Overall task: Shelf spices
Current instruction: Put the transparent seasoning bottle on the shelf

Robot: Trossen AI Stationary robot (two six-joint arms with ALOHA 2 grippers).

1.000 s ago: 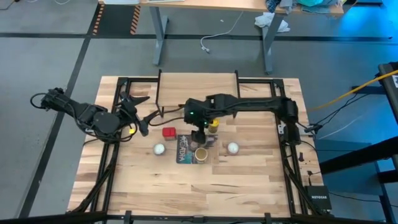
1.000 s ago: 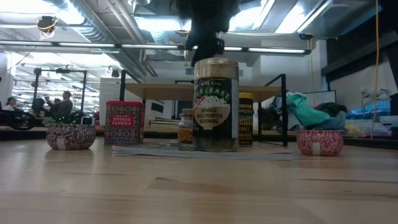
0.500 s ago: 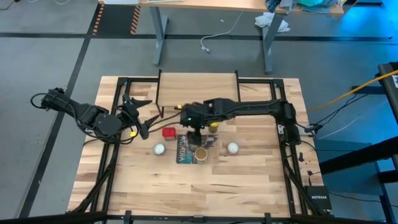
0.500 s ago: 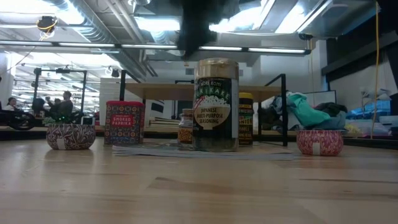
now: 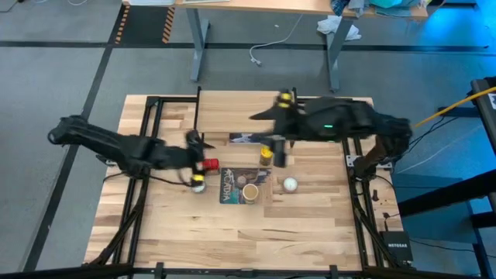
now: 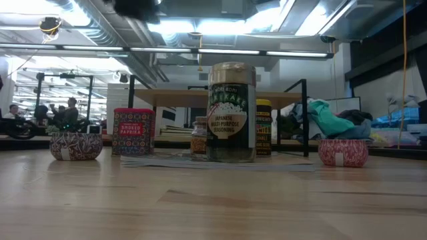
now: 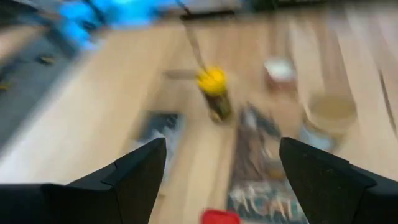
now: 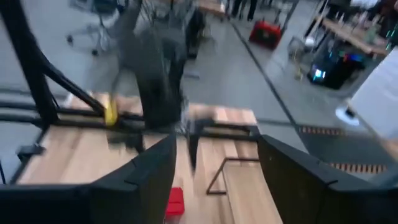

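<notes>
From above, none of the four spices has reached the shelf [image 5: 246, 94]. The red tin [image 5: 209, 164], yellow jar [image 5: 266, 155] and tan jar [image 5: 250, 191] all stand on the table [image 5: 310, 225], the tan one on a dark book [image 5: 232, 186]. So the whole job is left, I'd say. The left gripper [image 5: 200, 159] is just beside the red tin, and the right gripper [image 5: 271, 116] hangs over the shelf's end. The book's spine seems to read "ACADIA".

At table height, the red tin [image 6: 133, 132] says "SMOKED PAPRIKA". The tan jar [image 6: 231, 112] says "JAPANESE MULTI-PURPOSE SEASONING". A tiny jar [image 6: 199, 139] stands between them, and the shelf board [image 6: 173, 97] behind looks bare.

The left gripper [image 7: 221, 171] is spread wide and empty, with the red tin [image 7: 219, 216] just ahead.

The right gripper [image 8: 217, 174] is also parted, holding nothing.
</notes>
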